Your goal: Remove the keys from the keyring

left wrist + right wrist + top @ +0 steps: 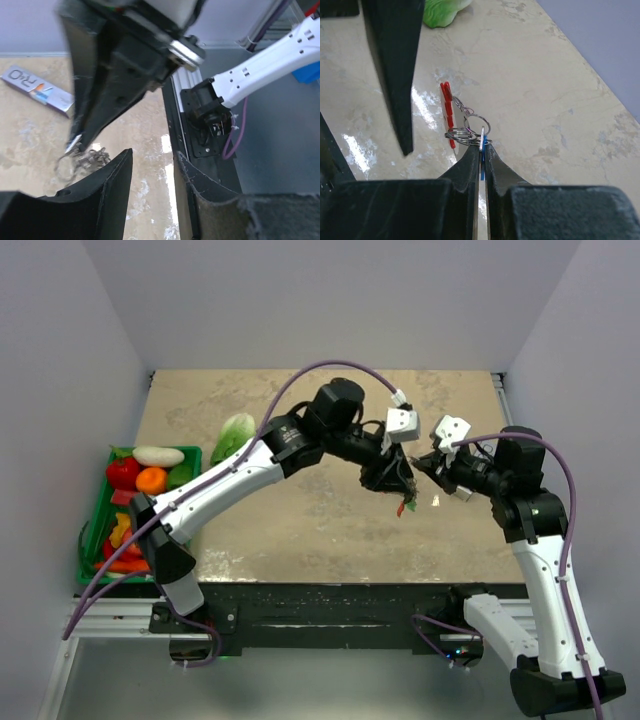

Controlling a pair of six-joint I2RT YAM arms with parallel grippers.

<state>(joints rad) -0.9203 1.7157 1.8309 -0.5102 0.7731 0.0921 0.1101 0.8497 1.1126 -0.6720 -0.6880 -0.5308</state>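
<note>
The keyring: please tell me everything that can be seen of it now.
The keyring is a cluster of thin silvery metal rings, joined by a short chain to a flat red fob seen edge-on. It sits at the tips of the right gripper, which is shut on a thin blue key joined to it. It seems to hang above the table, between the two arms. The left gripper, open, is close beside it but seems not to hold it.
</note>
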